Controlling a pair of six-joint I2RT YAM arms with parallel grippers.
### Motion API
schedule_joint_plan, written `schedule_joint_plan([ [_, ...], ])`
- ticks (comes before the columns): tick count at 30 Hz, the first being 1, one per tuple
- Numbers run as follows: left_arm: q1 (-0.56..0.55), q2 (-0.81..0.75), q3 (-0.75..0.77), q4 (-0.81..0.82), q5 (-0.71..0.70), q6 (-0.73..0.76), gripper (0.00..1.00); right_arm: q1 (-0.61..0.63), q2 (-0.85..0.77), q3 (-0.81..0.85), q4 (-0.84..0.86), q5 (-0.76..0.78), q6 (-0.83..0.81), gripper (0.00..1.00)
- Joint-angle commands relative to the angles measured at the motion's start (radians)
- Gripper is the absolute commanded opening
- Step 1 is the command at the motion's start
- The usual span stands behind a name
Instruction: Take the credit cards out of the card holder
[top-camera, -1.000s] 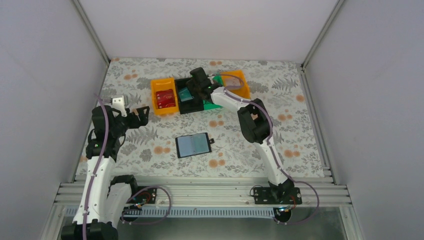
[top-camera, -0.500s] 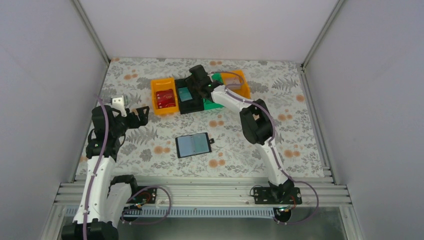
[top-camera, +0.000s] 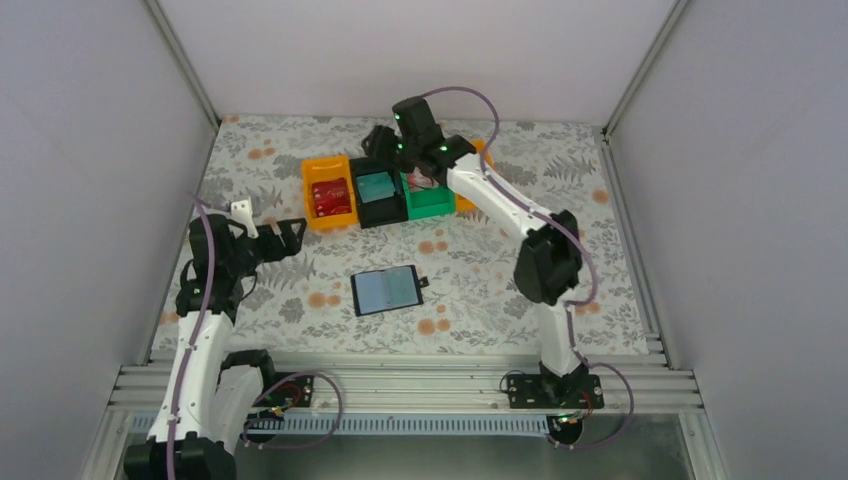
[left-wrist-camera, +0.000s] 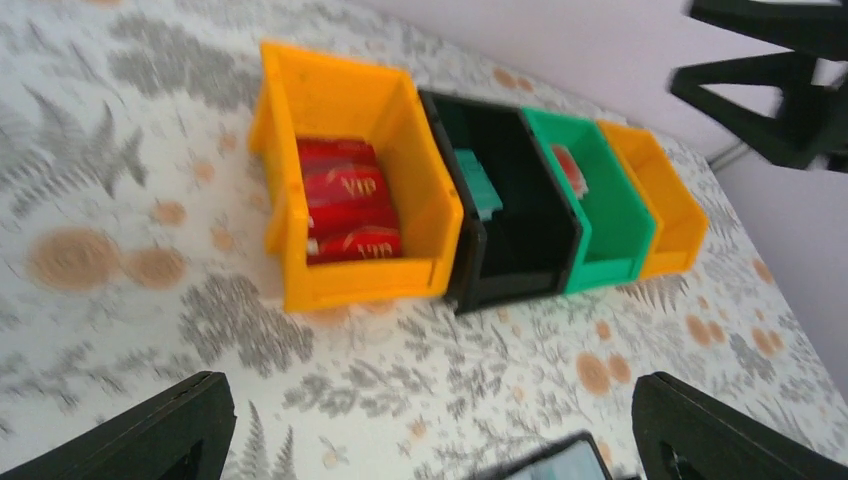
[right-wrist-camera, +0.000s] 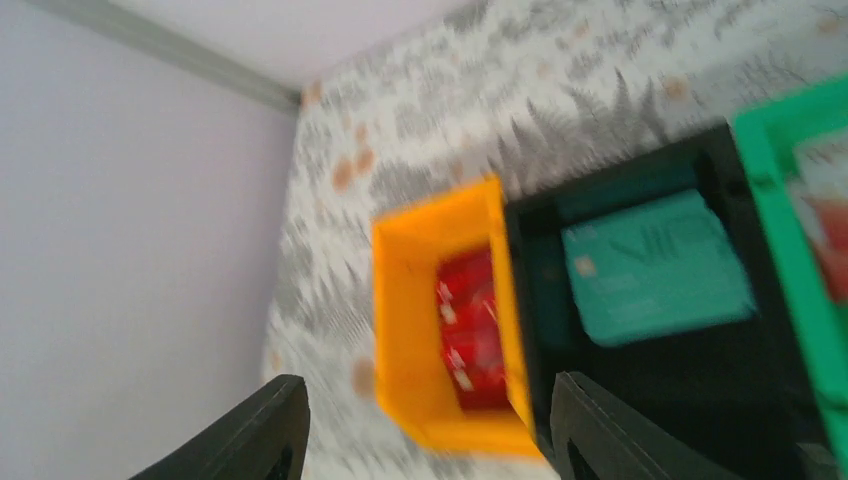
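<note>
- Near the middle of the tabletop (top-camera: 620, 230), the card holder (top-camera: 387, 290) is lying open and flat. Its pale blue-grey inner faces are turned up and its small black tab (top-camera: 424, 283) is sticking out on the right. You cannot tell at this size whether any cards are sitting in it.
- Along the far side, four bins are standing in a row, each touching the next. From the left they are an orange bin (top-camera: 329, 192), a black bin (top-camera: 378, 205), a green bin (top-camera: 428, 200) and a second orange bin (left-wrist-camera: 665, 215).
- One teal credit card (right-wrist-camera: 655, 265) is lying flat inside the black bin.
- Red cards (left-wrist-camera: 345, 215) marked "VIP" are resting in the left orange bin.
- Something red and white is showing in the green bin, but it is too blurred to name.
- Your right gripper (top-camera: 383, 145) is hovering above the far end of the black bin, with its fingers (right-wrist-camera: 250, 430) spread apart. Nothing is sitting between them.
- Your left gripper (top-camera: 265, 225) is hanging over the left part of the tabletop, well apart from the card holder and facing the row of bins. Its fingers (left-wrist-camera: 150, 440) are standing wide apart and holding nothing.
- Neither gripper is touching the card holder.
</note>
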Motion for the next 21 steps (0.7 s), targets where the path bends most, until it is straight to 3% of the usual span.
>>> schedule_joint_plan([
  [1,-0.011,0.019,-0.088,0.013,0.1,-0.112,0.98,0.024,-0.171,-0.27,-0.195,-0.121,-0.381,0.61],
  [4,-0.046,0.098,-0.104,0.031,0.104,-0.125,0.94,0.036,-0.266,-0.555,-0.147,-0.213,-0.368,0.58],
  [7,-0.119,0.176,-0.13,0.064,0.124,-0.146,0.92,0.068,-0.32,-0.733,-0.088,-0.249,-0.357,0.55],
  [10,-0.194,0.23,-0.155,0.081,0.12,-0.153,0.92,0.11,-0.31,-0.783,-0.093,-0.22,-0.368,0.53],
  [21,-0.332,0.409,-0.231,0.112,0.113,-0.213,0.92,0.195,-0.263,-0.868,-0.101,-0.113,-0.314,0.61],
])
